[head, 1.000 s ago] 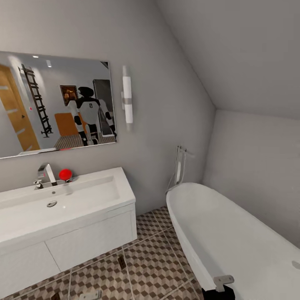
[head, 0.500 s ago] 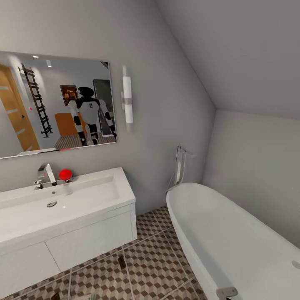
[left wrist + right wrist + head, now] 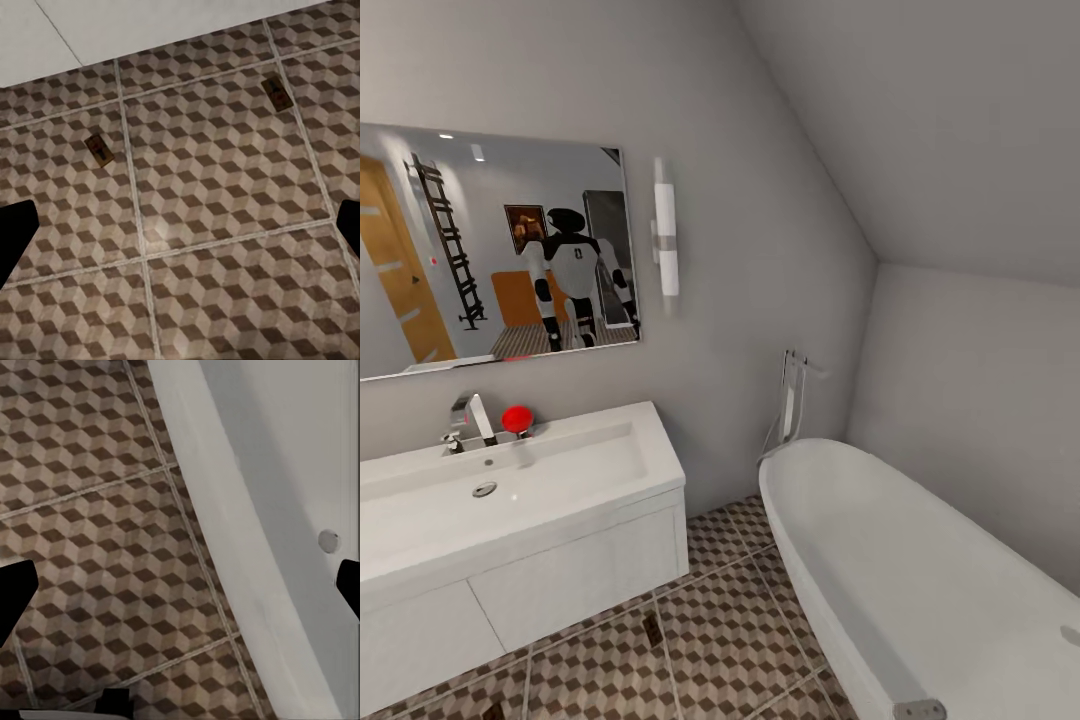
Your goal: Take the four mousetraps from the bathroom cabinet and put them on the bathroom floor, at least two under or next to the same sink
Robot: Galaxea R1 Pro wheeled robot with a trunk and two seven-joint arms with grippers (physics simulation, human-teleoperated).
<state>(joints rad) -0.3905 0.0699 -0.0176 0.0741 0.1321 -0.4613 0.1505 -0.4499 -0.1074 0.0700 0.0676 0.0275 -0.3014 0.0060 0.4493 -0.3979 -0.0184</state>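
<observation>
- Head camera looks across the bathroom: the sink (image 3: 510, 480) sits at nine o'clock, a white basin slab on a white vanity, with a chrome tap (image 3: 470, 420) and a red object (image 3: 516, 418) beside it.
- Above it, the mirror (image 3: 490, 250) reflects the robot itself, standing in front of an orange-brown chest.
- The bathtub (image 3: 920, 580) fills the four o'clock side; the wall lamp (image 3: 666, 240) hangs just right of the mirror.
- Down on the bathroom floor (image 3: 730, 620), one mousetrap (image 3: 652, 629) lies at six o'clock, just in front of the vanity's right end; a second (image 3: 493, 711) peeks in at the lower edge, around seven o'clock.
- Left wrist camera: two mousetraps flat on the cube-patterned tiles, one (image 3: 99, 150) and the other (image 3: 277, 94), well apart, both near the white vanity edge.
- Left gripper (image 3: 180, 225): fingers spread wide, nothing between them, released.
- Right gripper (image 3: 180, 589): likewise spread and empty, hanging over the floor beside the tub's white wall.
</observation>
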